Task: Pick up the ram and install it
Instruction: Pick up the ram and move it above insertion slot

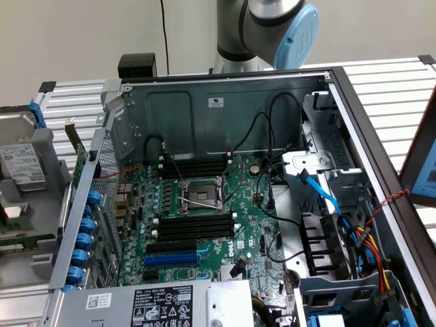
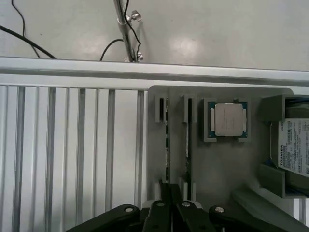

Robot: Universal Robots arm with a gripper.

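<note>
Grey slatted table (image 2: 72, 154), Toshiba-labelled drive (image 2: 294, 150), pincer (image 2: 175, 191) near ram (image 2: 167, 145) on edge

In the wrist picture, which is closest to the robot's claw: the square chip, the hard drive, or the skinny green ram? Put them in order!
From the gripper:
1. ram, on edge in the grey holder's slot, right beside it.
2. square chip, in its own nest on that holder.
3. hard drive, at the holder's far side.
</note>
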